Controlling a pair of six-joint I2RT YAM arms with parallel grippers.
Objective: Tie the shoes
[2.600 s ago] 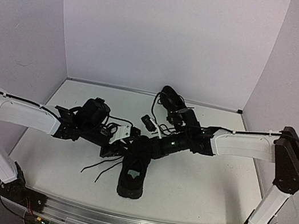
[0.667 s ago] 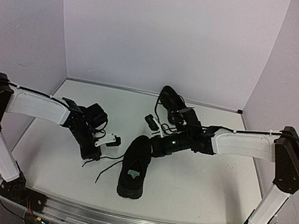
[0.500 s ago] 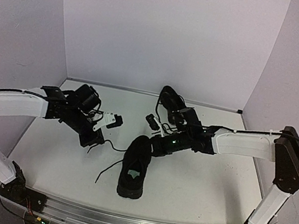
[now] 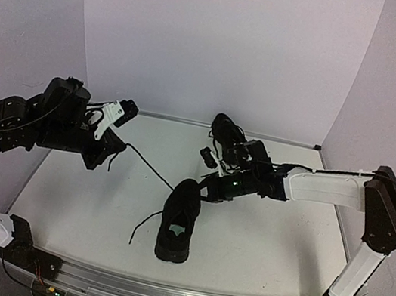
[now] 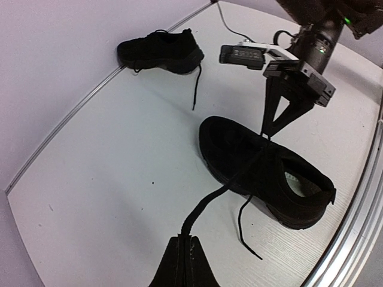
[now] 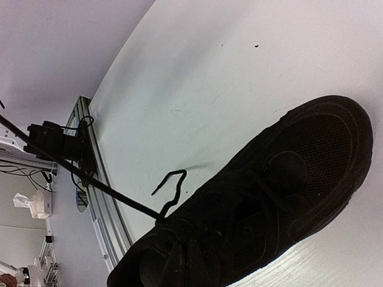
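Swung up toward the upper left since a moment ago, the left gripper (image 5: 184, 246) clenches a lace (image 5: 230, 179) drawn taut to the center shoe (image 4: 179, 218). The right gripper (image 4: 208, 187), jaws shut tight, touches its lacing. A second shoe (image 4: 225, 131) lies upper center.

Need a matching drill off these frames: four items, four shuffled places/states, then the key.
Items
1. near shoe
2. far shoe
3. left pincer
4. right pincer

Places/states
A. shut, tips down at the near shoe's lacing
B. beside the back wall
C. held high, shut on a taut lace
D. middle of the table, closest to the arm bases

Pairs: 1-D, 2-B, 3-C, 4-A
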